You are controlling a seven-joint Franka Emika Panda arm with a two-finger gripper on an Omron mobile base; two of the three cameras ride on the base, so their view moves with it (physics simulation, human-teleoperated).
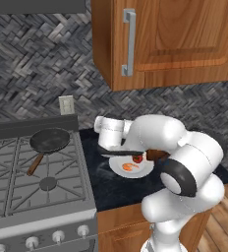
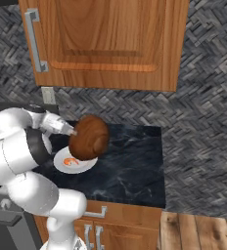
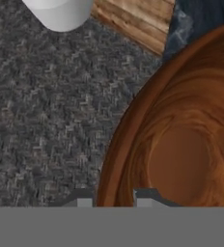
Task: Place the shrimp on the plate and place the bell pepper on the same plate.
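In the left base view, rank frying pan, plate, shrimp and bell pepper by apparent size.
1. Frying pan and plate: similar width; the plate is partly hidden by the arm, so unranked.
2. Shrimp and bell pepper: both tiny, too alike to rank.

Even, flat light; perhaps slightly soft.

The wooden bowl, gripped by its rim and tipped on its side in the air, hangs over the far right part of the plate and blocks the way down there. The robot's own forearm also reaches across above the plate. Right of the plate the dark counter lies bare, while the frying pan sits well apart on the stove.
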